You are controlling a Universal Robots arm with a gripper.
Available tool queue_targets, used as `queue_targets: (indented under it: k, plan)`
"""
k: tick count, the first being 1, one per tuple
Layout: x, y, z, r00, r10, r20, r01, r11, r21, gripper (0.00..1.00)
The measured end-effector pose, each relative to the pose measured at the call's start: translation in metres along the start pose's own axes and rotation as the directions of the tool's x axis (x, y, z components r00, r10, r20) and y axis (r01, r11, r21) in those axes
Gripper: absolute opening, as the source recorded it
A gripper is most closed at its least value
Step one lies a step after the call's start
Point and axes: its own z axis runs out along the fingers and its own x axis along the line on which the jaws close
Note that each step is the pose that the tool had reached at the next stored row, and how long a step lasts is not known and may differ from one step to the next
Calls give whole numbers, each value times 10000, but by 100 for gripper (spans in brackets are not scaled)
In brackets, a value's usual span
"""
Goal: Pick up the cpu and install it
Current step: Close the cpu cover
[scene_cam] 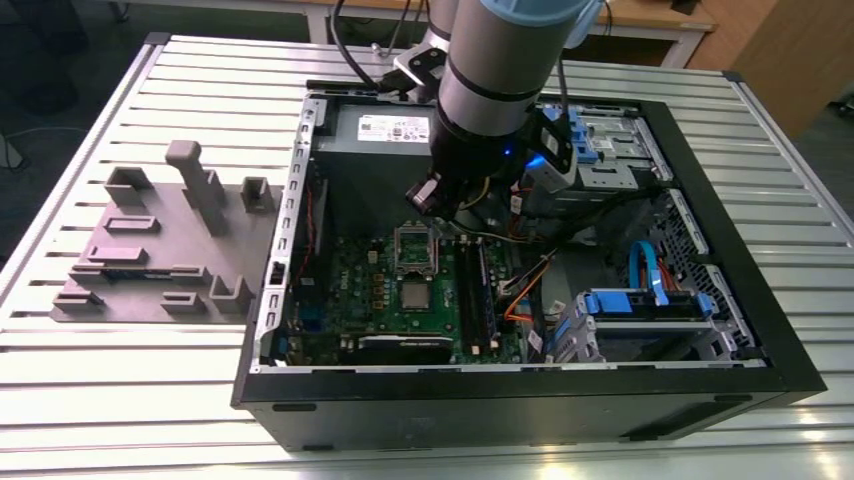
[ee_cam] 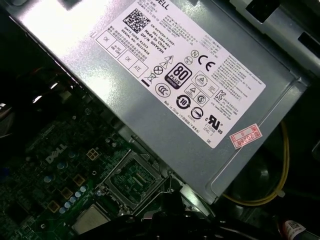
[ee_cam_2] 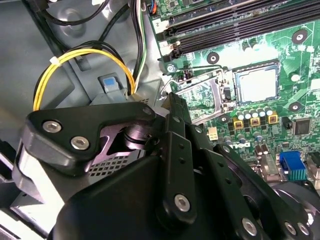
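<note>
One gripper (scene_cam: 441, 205) over motherboard (scene_cam: 400, 290), cpu (scene_cam: 418, 293) apparently seated

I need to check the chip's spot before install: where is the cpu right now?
In the exterior view, the cpu lies flat on the green motherboard, just in front of the open socket frame.

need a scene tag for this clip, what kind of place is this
Most likely a robotics lab or test bench for PC assembly. An opened computer case lies on a slatted metal table, a mauve-grey parts tray sits beside it, and the robot arm reaches in over the motherboard.
</note>
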Motion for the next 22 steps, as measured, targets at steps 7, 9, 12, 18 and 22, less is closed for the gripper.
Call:
queue_targets:
  k: [7, 9, 12, 18, 22]
  plan:
    - [-1, 3, -18, 10000, 0, 2, 0, 10000, -1, 10]
    - [-2, 4, -24, 10000, 0, 2, 0, 10000, -1, 10]
    - [-3, 5, -31, 10000, 0, 2, 0, 10000, -1, 10]
    - [-3, 5, -32, 10000, 0, 2, 0, 10000, -1, 10]
    - [-3, 5, -33, 10000, 0, 2, 0, 10000, -1, 17]
